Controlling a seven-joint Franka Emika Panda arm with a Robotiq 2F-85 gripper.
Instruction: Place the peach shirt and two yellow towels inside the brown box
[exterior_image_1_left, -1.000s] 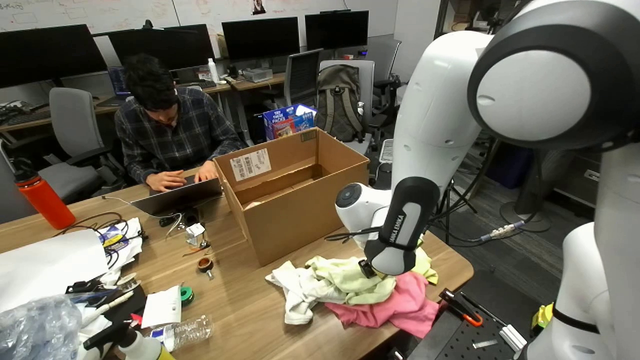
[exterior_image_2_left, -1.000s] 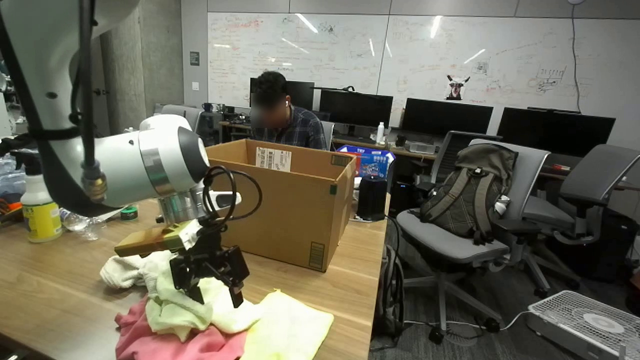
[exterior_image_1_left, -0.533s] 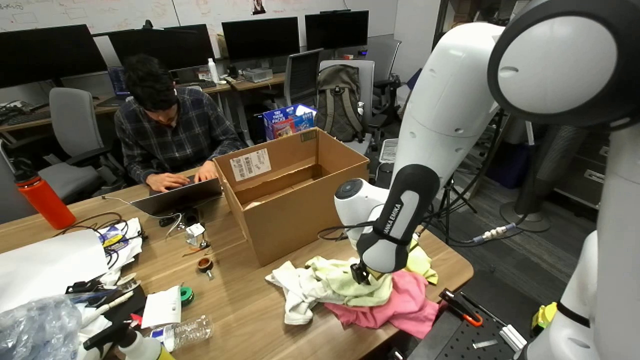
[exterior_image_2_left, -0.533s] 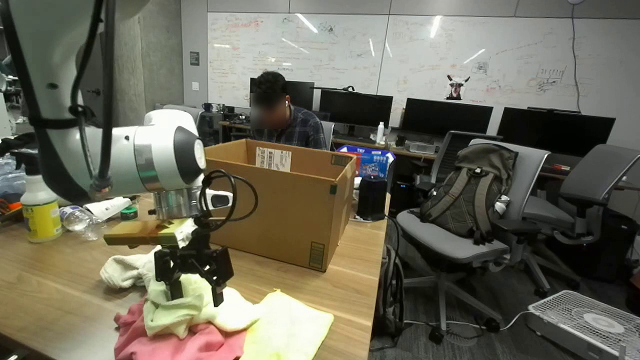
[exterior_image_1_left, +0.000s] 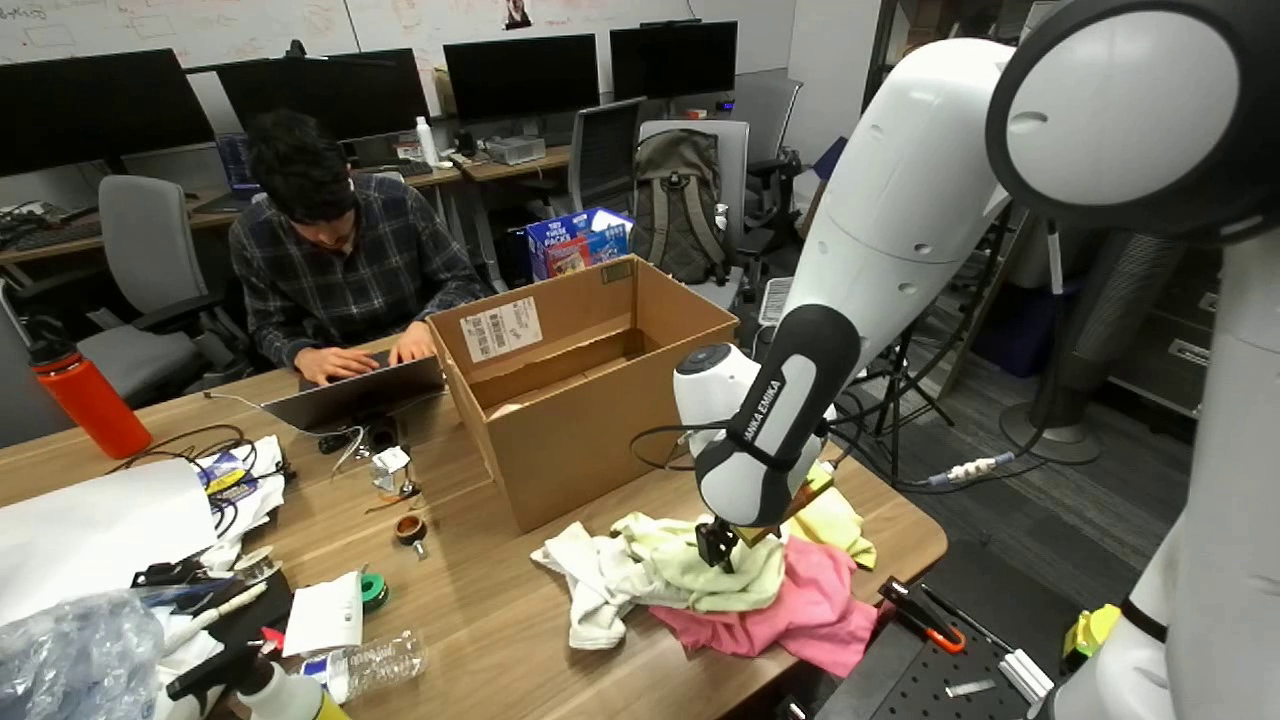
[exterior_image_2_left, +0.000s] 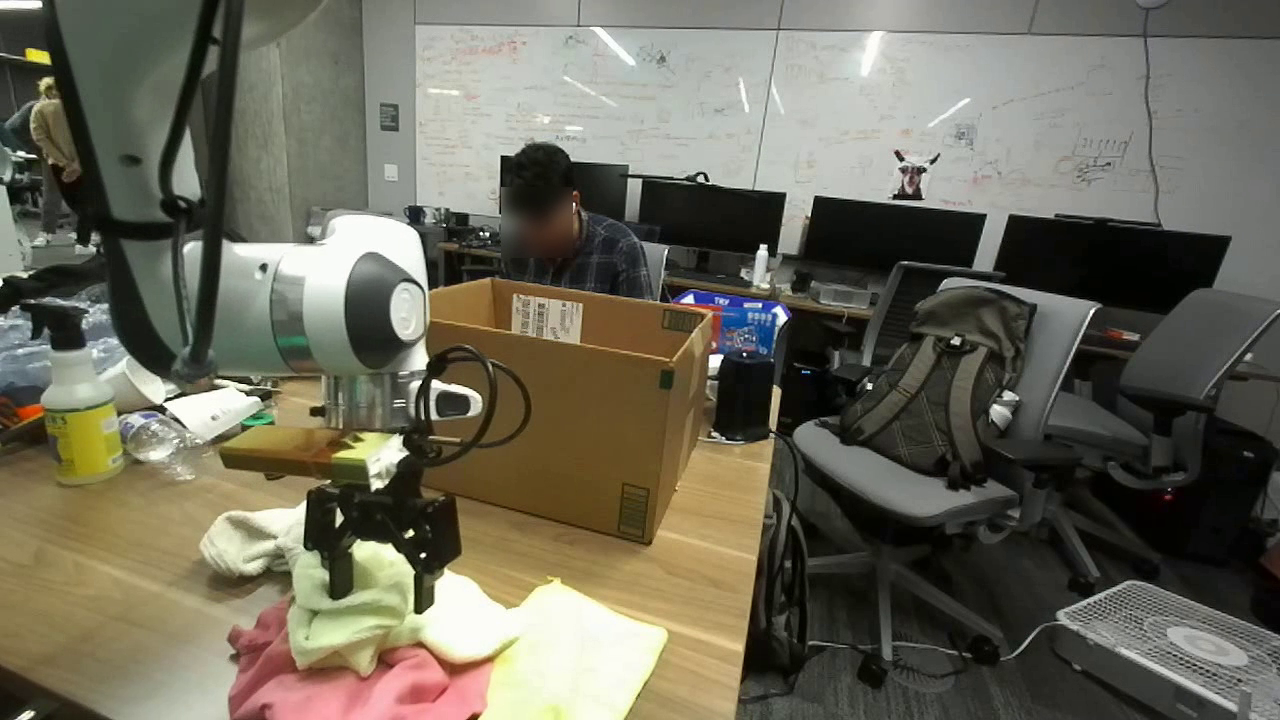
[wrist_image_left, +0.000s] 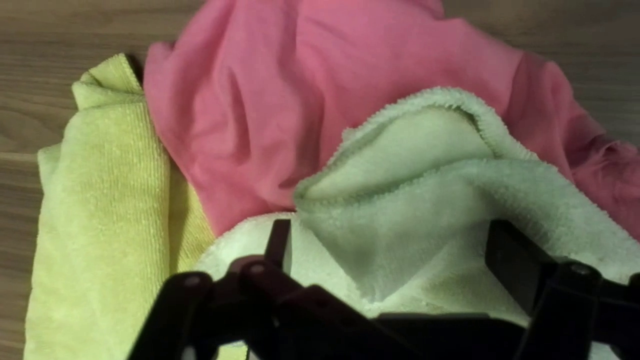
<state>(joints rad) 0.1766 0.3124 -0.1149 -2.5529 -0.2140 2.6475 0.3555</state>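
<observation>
Wrist view: gripper (wrist_image_left: 390, 240) along the bottom of the frame, its two dark fingers (wrist_image_left: 512, 265) set wide apart, released; the pale towel (wrist_image_left: 430, 210) shows in the gap between them, its folded edge making a pocket near the centre. Pink shirt (wrist_image_left: 360, 65) across the top centre and on to the right edge, its lower part under the pale towel. Yellow towel (wrist_image_left: 100, 215) down the left side, partly lapped by the shirt; bare wood of the table (wrist_image_left: 35, 120) at far left. In an exterior view, the brown box (exterior_image_1_left: 590, 440) stands upright at centre frame, top open, a white label (exterior_image_1_left: 500, 330) on an inner wall. Shirt and towels lie on the table just in front of it, outside the box, right of bottom centre; arm (exterior_image_1_left: 880, 200) reaches in from the upper right and largely hides the gripper. Man (exterior_image_1_left: 340, 250) at a laptop (exterior_image_1_left: 360, 397), upper left. In an exterior view, spray bottle (exterior_image_2_left: 82, 420) at the left edge, backpack (exterior_image_2_left: 940, 390) on a chair (exterior_image_2_left: 870, 480) at right; gripper left of centre, fingers pointing down with a gap, over the pale towel, touching or not, cannot tell; brown box just behind. Yellow towel spread at bottom centre, shirt at bottom left
</observation>
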